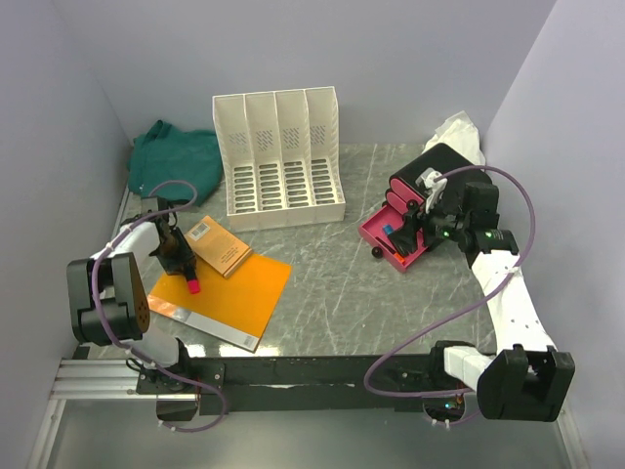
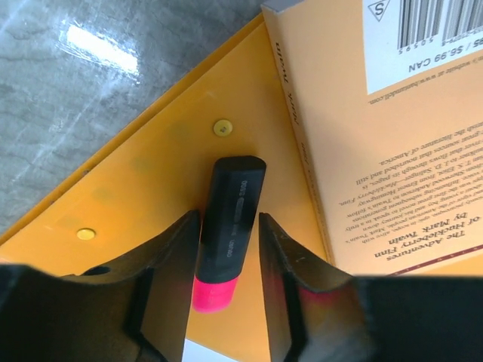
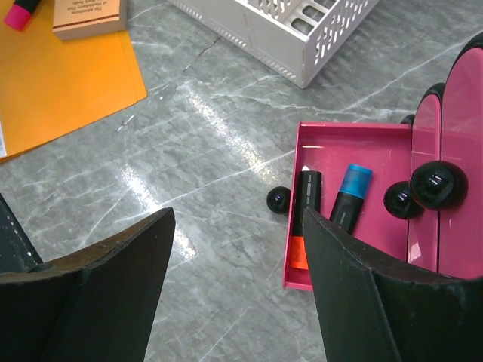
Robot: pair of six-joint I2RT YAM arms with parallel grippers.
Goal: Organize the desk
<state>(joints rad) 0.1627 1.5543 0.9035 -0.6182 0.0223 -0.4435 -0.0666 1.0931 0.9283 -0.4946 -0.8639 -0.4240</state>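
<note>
left gripper [image 2: 228, 217] sits low over the orange folder [image 2: 151, 188], jaws narrow either side of a black highlighter [image 2: 234, 181] with a pink end. one finger touches it and a sliver of orange shows by the other, so it isn't clamped. a tan paperback [image 2: 392, 151] lies just beside the highlighter, crowding that side, its corner over the folder.

right gripper [image 3: 241, 286] hangs wide and holding nothing above a pink tray [image 3: 332, 143].

the desk [image 1: 332, 283], dark veined stone between lavender walls, carries all of it. the folder lies at the near left and the tray to the right. a white file rack [image 1: 278, 156] stands at the back, with a green cloth [image 1: 176, 161] in the far left corner.

counting: one folder, one book, one rack with four slots, one cloth. there are three highlighters: the pink one, plus an orange-ended one [image 3: 306, 219] and a blue-capped one [image 3: 351, 196] side by side in the tray. one small black knob is fixed to the tray's front edge.
</note>
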